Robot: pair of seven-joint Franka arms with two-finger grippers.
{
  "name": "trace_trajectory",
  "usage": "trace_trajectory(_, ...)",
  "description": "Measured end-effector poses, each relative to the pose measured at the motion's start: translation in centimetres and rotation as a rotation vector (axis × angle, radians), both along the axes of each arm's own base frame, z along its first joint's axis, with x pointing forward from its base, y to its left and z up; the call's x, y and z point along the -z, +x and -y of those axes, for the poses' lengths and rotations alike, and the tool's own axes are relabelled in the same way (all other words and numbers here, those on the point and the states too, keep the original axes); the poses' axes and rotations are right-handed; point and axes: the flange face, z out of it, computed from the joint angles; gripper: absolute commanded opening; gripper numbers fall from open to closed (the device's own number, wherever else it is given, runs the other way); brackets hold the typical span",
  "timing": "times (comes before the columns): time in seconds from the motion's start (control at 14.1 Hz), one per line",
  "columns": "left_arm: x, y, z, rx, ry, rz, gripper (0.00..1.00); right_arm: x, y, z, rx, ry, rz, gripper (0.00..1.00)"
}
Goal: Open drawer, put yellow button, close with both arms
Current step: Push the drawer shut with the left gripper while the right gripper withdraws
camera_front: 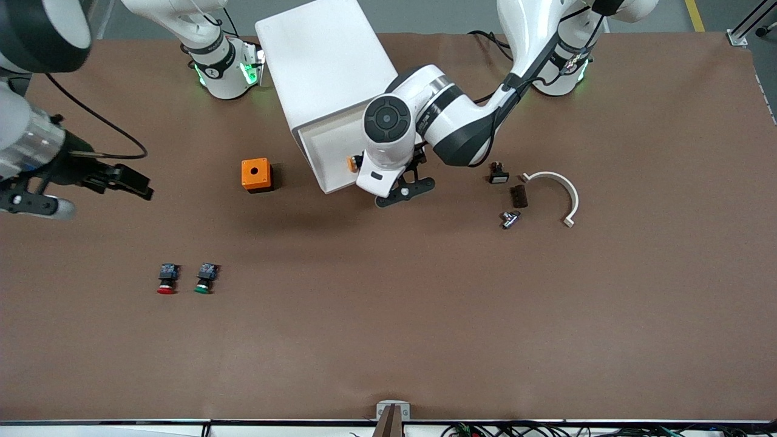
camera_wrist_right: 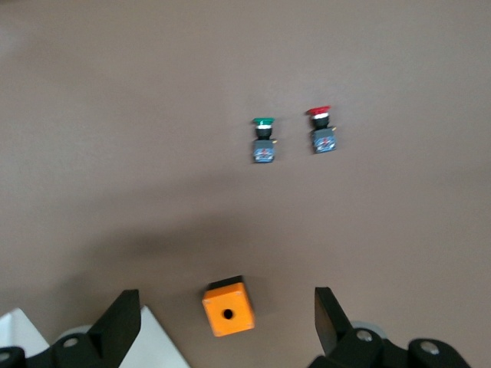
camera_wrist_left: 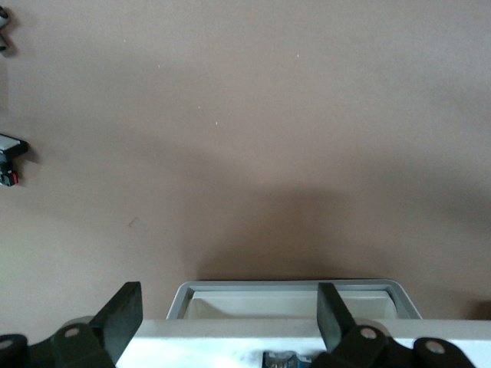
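The white cabinet stands between the two arm bases. Its top drawer is pulled out. The yellow button lies in the drawer tray, near the middle of its width; only its blue rear block shows in the left wrist view. My left gripper hangs over the drawer's front edge, open and empty. My right gripper is up in the air toward the right arm's end of the table, open and empty; in its wrist view the orange box is below it.
An orange box with a hole on top sits beside the drawer. A red-capped button and a green-capped button lie nearer the front camera. A white curved piece and small dark parts lie toward the left arm's end.
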Motion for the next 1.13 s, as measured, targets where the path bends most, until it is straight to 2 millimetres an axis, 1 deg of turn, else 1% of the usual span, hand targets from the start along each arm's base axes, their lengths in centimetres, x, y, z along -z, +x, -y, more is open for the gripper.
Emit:
trace_trajectory(0.21, 0.1, -1.3, 1.1, -0.017, -0.003, -0.018, 1.00, -1.7, -0.8, 2.8, -0.076, 0.001, 0.028, 1.00)
trace_trajectory(0.35, 0.3, -2.1, 1.5, -0.035, -0.011, -0.046, 1.00, -3.0, -1.6, 3.8, -0.118, -0.004, 0.053, 1.00)
trace_trajectory(0.57, 0.9, -3.3, 2.2, -0.056, -0.013, -0.088, 1.00, -4.9, -2.9, 4.0, -0.141, -0.018, 0.070, 1.00)
trace_trajectory(0.78, 1.9, -5.1, 3.1, -0.082, -0.029, -0.163, 1.00, -6.0, -3.8, 3.7, -0.155, -0.047, 0.079, 1.00)
trace_trajectory(0.99, 2.8, -6.6, 3.8, -0.100, -0.028, -0.216, 1.00, -6.6, -4.2, 3.6, -0.159, -0.051, 0.087, 1.00)
trace_trajectory(1.13, 3.3, -7.1, 3.9, -0.110, -0.032, -0.247, 1.00, -6.4, -4.5, 3.6, -0.159, -0.050, 0.082, 1.00)
